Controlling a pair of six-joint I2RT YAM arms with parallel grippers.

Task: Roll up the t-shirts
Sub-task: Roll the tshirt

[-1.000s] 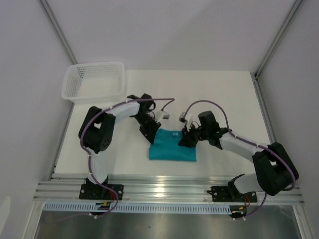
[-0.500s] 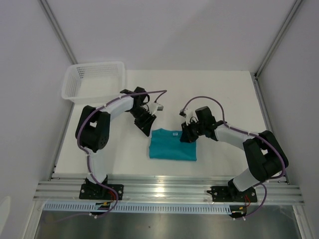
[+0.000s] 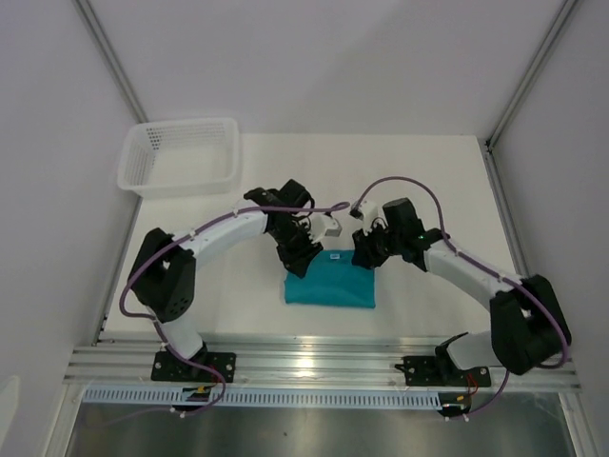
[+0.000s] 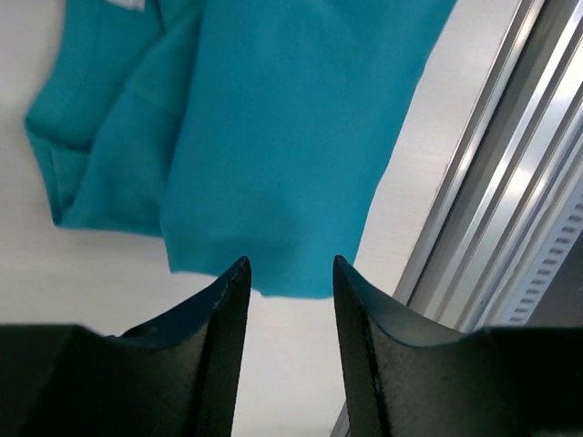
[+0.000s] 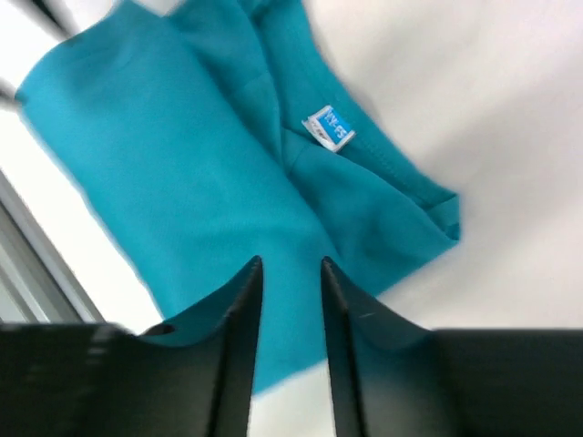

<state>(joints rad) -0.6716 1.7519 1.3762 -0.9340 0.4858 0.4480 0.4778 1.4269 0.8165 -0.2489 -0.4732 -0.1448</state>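
Observation:
The teal t-shirt (image 3: 329, 287) lies folded into a flat rectangle on the white table near the front rail, its small white label (image 3: 335, 255) at the far edge. My left gripper (image 3: 298, 261) hovers over the shirt's far left corner. In the left wrist view it (image 4: 288, 269) stands open, the cloth's edge (image 4: 273, 137) and bare table showing between the fingers. My right gripper (image 3: 364, 256) is at the far right corner. Its jaws (image 5: 290, 267) are narrowly open over the cloth (image 5: 182, 155), close to the label (image 5: 329, 127), with nothing pinched.
A white mesh basket (image 3: 181, 179) stands at the table's back left corner. The aluminium rail (image 3: 324, 362) carrying the arm bases runs along the front edge, close to the shirt, and shows in the left wrist view (image 4: 510, 182). Grey walls enclose the table.
The left gripper drew back to the far left, then came forward onto the shirt's far left corner, opening wider. The right gripper stayed by the far right corner and its jaws parted.

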